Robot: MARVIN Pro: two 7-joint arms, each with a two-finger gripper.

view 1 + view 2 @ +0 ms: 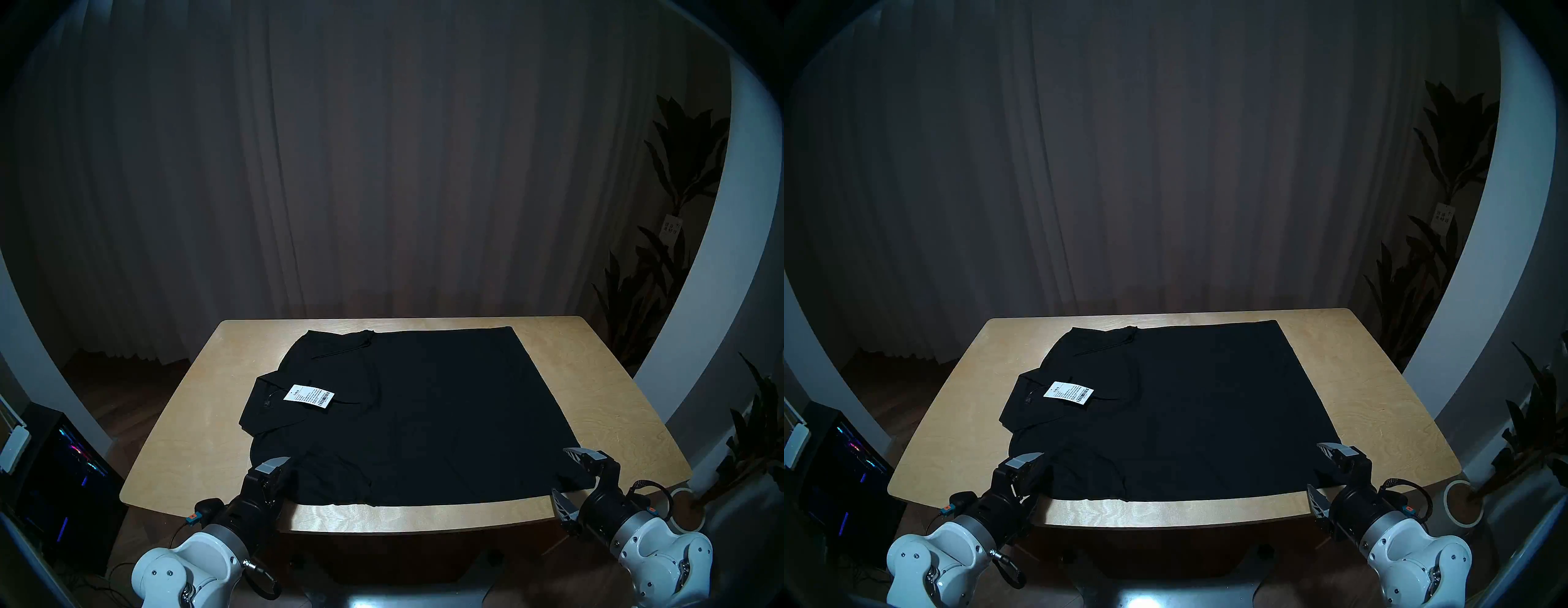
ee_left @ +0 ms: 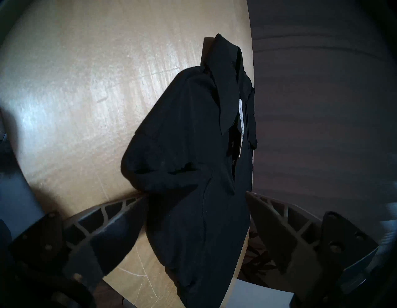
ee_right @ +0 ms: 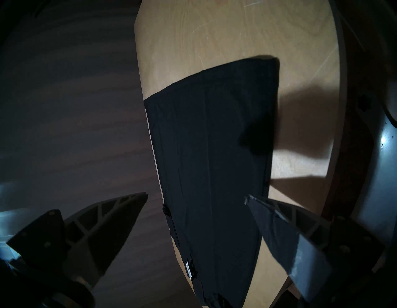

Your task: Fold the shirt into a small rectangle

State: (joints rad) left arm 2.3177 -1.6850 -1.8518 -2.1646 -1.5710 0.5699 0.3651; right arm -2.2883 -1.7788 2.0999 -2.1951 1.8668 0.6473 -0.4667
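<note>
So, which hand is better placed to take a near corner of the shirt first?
Probably the left hand: the shirt lies between its open fingers. The right hand is open too, just beside its corner.

The shirt (image 1: 424, 416) lies spread on the table (image 1: 615, 407), collar to the left, with its tag (image 1: 309, 395) on the collar area. The left gripper (image 1: 285, 467) is at the shirt's near left corner, the right gripper (image 1: 566, 475) at its near right corner.
</note>
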